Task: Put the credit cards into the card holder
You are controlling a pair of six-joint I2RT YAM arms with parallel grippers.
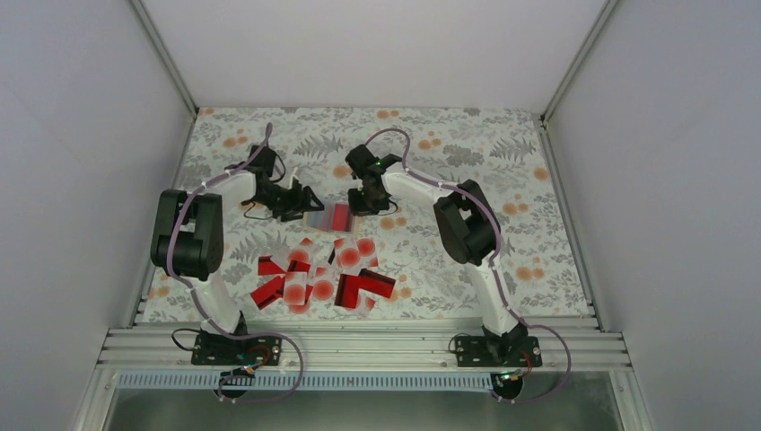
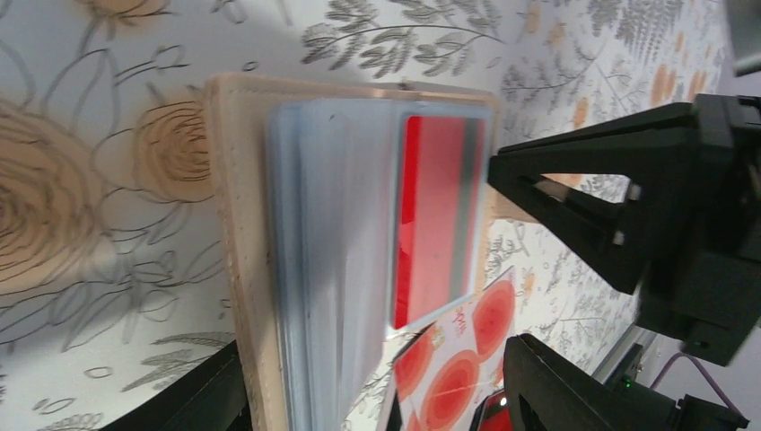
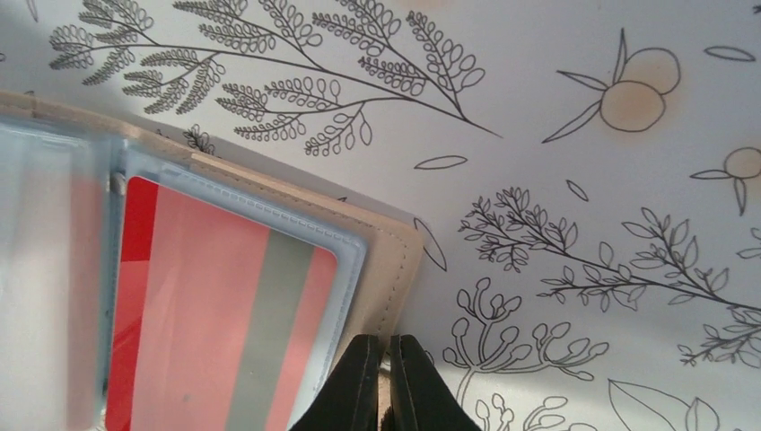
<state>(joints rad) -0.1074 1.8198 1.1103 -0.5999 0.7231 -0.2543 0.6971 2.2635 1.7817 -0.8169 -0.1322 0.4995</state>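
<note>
Your left claw [image 1: 310, 202] stands open, empty, at the card holder [image 1: 328, 218] mid-tabletop. Right claw [image 3: 388, 359] is pinched shut beside its corner; a red credit card [image 3: 206, 314] is sleeved.

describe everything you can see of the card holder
The card holder is a flat tan wallet, leather-like with a stitched edge, lying open on the floral tablecloth between the two arms. Inside is a stack of clear blue-grey plastic sleeves; the top one holds a red card with a grey stripe. The right gripper, shut, has its tips at the holder's corner beside that sleeve. The left gripper, open, straddles one end; contact there is unclear.
</note>
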